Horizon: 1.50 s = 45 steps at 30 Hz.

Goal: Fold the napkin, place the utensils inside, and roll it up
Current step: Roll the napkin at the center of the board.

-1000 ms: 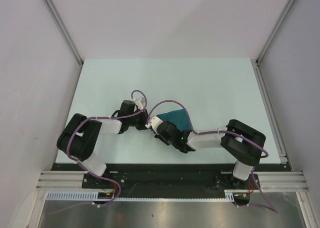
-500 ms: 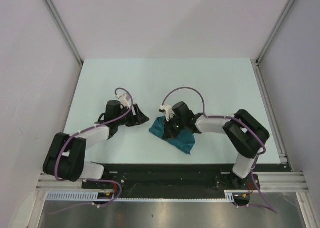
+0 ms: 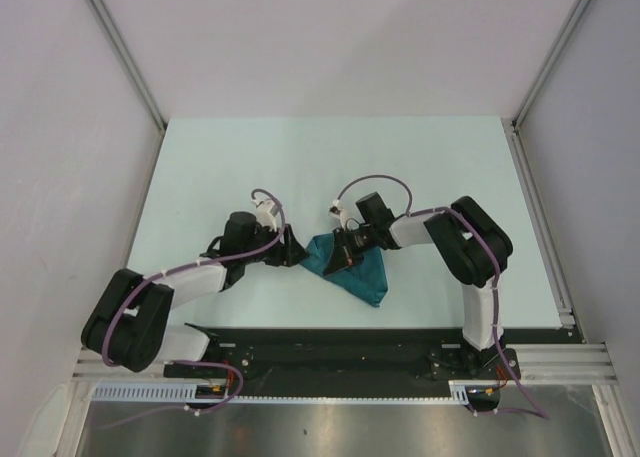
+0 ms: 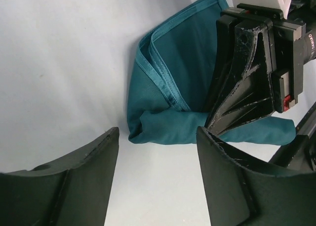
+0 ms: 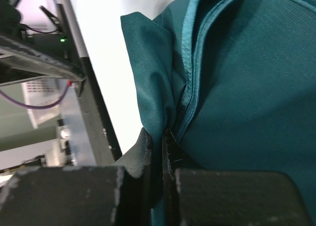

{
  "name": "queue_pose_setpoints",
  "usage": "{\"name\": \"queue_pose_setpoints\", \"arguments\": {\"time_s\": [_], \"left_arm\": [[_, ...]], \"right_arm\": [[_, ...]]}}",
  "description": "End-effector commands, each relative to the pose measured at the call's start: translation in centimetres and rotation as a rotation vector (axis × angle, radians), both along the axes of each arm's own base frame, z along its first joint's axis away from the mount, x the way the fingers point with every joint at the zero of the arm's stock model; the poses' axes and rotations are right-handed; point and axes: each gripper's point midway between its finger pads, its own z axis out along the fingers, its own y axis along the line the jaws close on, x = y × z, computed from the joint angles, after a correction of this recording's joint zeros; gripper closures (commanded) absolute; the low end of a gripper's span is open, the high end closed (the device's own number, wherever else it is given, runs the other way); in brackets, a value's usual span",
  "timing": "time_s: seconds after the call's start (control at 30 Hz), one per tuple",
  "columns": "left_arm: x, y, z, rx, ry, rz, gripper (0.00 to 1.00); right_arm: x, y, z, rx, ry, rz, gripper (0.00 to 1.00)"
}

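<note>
Napkin (image 3: 355, 272) lies folded in a rough triangle on the table (image 3: 240, 167). Its bunched edge is pinched in the right gripper (image 5: 163, 137), jaws pressed together on the cloth. Left gripper (image 4: 158, 137) is spread and empty, with the napkin's corner just ahead of its tips, apart. Fork not visible. Risks: a 1-layer pinch could slip and let the fold open; the left jaws closing here could snag the hem or hit the right fingers.

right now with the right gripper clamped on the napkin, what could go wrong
The right gripper pinches only a thin bunched edge of the napkin, so a pull may slip or undo the fold. The open left gripper sits close to the right one; advancing could bump it. No fork is in view, so it may be missed.
</note>
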Motion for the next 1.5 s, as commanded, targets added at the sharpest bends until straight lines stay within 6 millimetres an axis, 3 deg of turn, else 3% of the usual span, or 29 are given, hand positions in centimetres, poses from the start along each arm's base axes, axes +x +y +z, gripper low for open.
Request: {"name": "queue_pose_setpoints", "arguments": {"time_s": [0.0, 0.3, 0.5, 0.6, 0.63, 0.7, 0.9, 0.97, 1.03, 1.07, 1.2, 1.47], "left_arm": [[0.9, -0.4, -0.2, 0.009, -0.061, -0.014, 0.34], [1.5, -2.7, -0.5, -0.025, -0.07, -0.03, 0.54], [1.1, -3.5, -1.7, -0.014, -0.039, -0.055, 0.81], [1.0, -3.4, -2.5, 0.009, -0.014, -0.061, 0.95], [0.9, -3.4, -2.7, 0.015, -0.007, -0.065, 0.99], [0.9, -3.5, -3.0, 0.028, -0.001, -0.084, 1.0], [0.8, -3.5, -3.7, 0.071, 0.017, -0.125, 1.0], [0.7, -3.6, -3.7, 0.074, 0.014, -0.138, 1.0], [0.7, -3.7, -3.7, 0.074, 0.016, -0.144, 1.0], [0.7, -3.7, -3.7, 0.075, 0.018, -0.146, 1.0], [0.7, -3.9, -3.7, 0.08, 0.02, -0.153, 1.0], [0.8, -3.9, -3.4, 0.08, 0.012, -0.152, 1.0]], "right_arm": [[-1.3, -0.7, -2.1, -0.03, 0.14, -0.007, 1.0], [-1.0, -1.5, -3.1, -0.03, 0.183, -0.038, 1.0], [-1.0, -2.0, -3.1, -0.033, 0.179, -0.047, 1.0], [-0.7, -1.8, -1.9, -0.013, 0.148, -0.044, 0.83], [-0.7, -1.8, -1.5, -0.014, 0.145, -0.044, 0.72], [0.1, -1.7, 0.1, 0.002, 0.086, -0.042, 0.6], [1.1, -2.6, 2.7, -0.054, -0.012, -0.086, 0.4], [1.2, -2.9, 3.9, -0.071, -0.088, -0.094, 0.37], [1.7, -3.6, 3.8, -0.138, -0.175, -0.116, 0.35], [1.5, -3.6, 4.9, -0.14, -0.227, -0.116, 0.35], [1.5, -4.6, 5.2, -0.253, -0.37, -0.163, 0.34], [-0.2, -6.5, 2.7, -0.451, -0.441, -0.165, 0.37]]}}
